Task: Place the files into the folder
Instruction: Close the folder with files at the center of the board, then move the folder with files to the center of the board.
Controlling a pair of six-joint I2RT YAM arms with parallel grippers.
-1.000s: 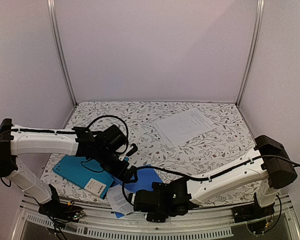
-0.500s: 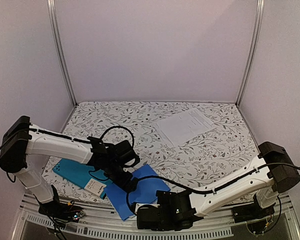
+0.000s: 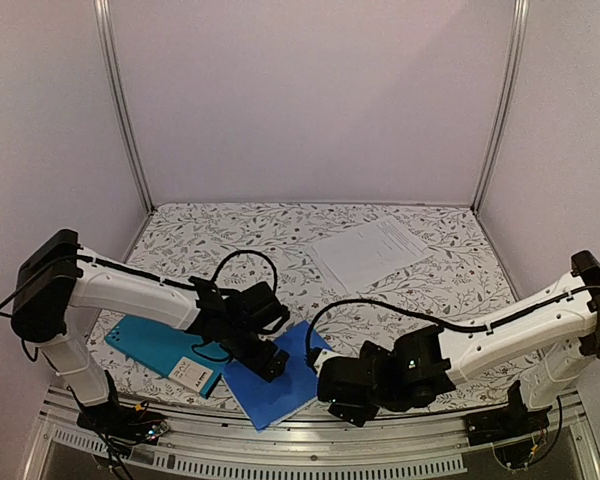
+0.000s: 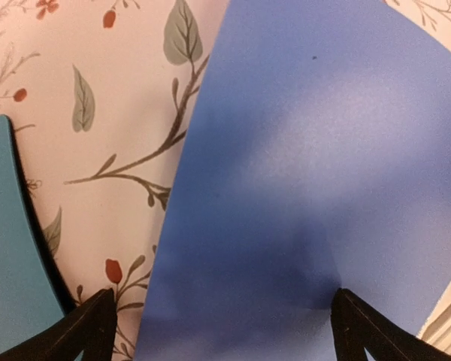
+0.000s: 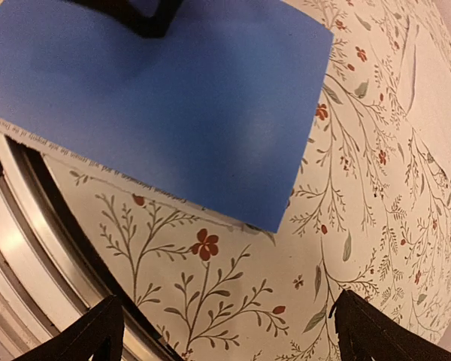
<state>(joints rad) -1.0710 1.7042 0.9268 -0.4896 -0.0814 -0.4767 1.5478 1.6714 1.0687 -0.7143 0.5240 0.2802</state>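
Observation:
The files [image 3: 370, 250] are white printed sheets lying flat at the back right of the table; their edge shows in the right wrist view [image 5: 445, 98]. The teal folder [image 3: 155, 345] lies shut at the front left, white label [image 3: 190, 371] at its near corner; its edge shows in the left wrist view [image 4: 7, 256]. My left gripper [image 3: 270, 362] is open and empty just above the plain blue folder [image 3: 280, 385], its jaws astride the blue cover [image 4: 286, 188]. My right gripper [image 3: 330, 388] is open and empty, over bare tablecloth beside the blue folder's right corner [image 5: 158, 98].
A thin strip of printed white paper [image 5: 98, 174] sticks out from under the blue folder's near edge. The metal front rail of the table [image 5: 15, 248] runs close under my right gripper. White walls and metal posts close in the table.
My right gripper has swung from the front rail up and to the right, off the blue folder. My left gripper has lowered onto the blue folder, which now covers the white sheet seen earlier.

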